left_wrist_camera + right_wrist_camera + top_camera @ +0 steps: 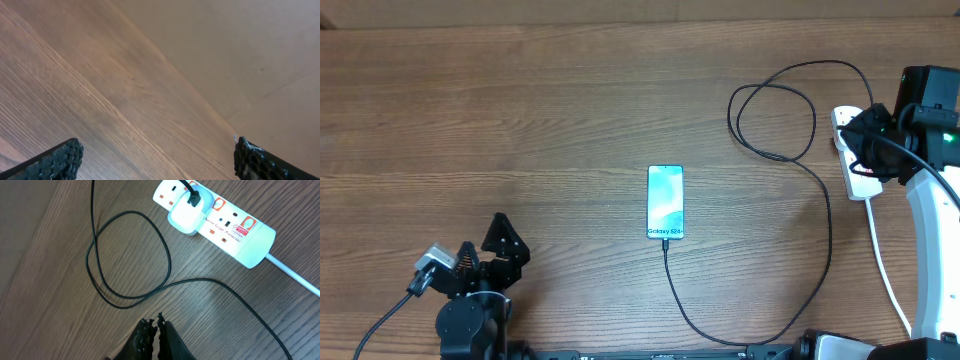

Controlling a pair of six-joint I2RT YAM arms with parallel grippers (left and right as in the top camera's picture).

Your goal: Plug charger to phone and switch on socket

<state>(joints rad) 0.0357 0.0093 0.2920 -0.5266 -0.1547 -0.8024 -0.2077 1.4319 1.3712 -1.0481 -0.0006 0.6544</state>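
Observation:
The phone [665,202] lies flat mid-table, screen lit light blue. The thin black charger cable [825,240] meets the phone's near end, curves right, loops [167,260], and ends in a white adapter [186,215] plugged into the white socket strip [235,227]. The strip also shows at the right in the overhead view [860,185]. My right gripper [154,320] is shut and empty; in the overhead view [857,148] it hovers over the strip. My left gripper [157,145] is open and empty, at the front left in the overhead view [508,243], far from the phone.
The strip's thick white cord [885,270] runs toward the front right edge and also shows in the right wrist view [295,275]. The wooden table [520,120] carries nothing else. The left wrist view shows only bare wood and a wall.

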